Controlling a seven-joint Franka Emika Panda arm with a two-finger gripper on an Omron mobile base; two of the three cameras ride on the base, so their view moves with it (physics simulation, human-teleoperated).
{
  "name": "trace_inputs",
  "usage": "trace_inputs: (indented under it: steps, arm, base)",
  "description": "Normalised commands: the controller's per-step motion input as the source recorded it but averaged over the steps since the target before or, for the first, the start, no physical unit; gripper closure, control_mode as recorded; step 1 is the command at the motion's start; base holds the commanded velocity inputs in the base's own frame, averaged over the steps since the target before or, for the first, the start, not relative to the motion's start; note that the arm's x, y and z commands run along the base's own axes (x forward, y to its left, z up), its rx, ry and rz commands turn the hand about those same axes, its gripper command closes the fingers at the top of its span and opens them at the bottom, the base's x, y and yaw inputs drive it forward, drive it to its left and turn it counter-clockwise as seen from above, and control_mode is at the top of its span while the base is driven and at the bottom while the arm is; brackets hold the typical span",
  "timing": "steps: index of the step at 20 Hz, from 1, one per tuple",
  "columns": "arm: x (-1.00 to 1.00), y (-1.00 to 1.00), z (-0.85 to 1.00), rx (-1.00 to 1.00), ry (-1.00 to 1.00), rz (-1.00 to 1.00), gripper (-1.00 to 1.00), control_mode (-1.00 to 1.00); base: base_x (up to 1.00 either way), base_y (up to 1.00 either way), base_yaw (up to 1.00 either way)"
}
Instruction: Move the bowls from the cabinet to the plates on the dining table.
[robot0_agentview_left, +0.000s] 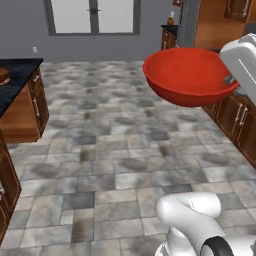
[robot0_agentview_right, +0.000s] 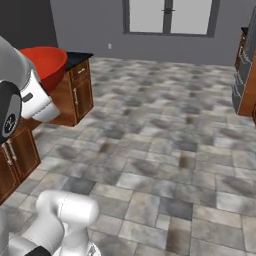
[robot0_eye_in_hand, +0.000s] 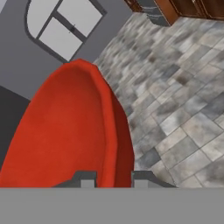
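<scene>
Gripper (robot0_eye_in_hand: 113, 180) jaws clamp the glossy red bowl (robot0_eye_in_hand: 65, 135) by its rim at lower centre — rigid, probably light, likely slippery, so that rim pinch looks right.

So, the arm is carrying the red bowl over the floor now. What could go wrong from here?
1. The gripper pinches the red bowl only at its rim, one finger inside and one outside. The bowl sticks out far to one side, so it may tilt or slip while the base drives.
2. Below it lies hard tiled floor, so a drop could be bad.
3. Wooden cupboards stand close beside the bowl; a swing could knock it.
</scene>
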Motion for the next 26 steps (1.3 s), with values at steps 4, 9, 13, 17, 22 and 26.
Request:
trace_inputs:
  steps: [4, 9, 13, 17, 22, 26]
  arm:
    - [0.00, 0.00, 0.00, 0.00, 0.00, 0.00, 1.00, 1.00]
    - [0.00, 0.00, 0.00, 0.00, 0.00, 0.00, 1.00, 1.00]
    - [0.00, 0.00, 0.00, 0.00, 0.00, 0.00, 1.00, 1.00]
    - [0.00, 0.00, 0.00, 0.00, 0.00, 0.00, 1.00, 1.00]
    - [0.00, 0.00, 0.00, 0.00, 0.00, 0.00, 1.00, 1.00]
    - [0.00, 0.00, 0.00, 0.00, 0.00, 0.00, 1.00, 1.00]
  base:
    - [0.00, 0.00, 0.25]
    - [0.00, 0.00, 0.25]
    - [0.00, 0.00, 0.25]
    - [0.00, 0.00, 0.25]
    - [0.00, 0.00, 0.25]
    - [0.00, 0.00, 0.25]
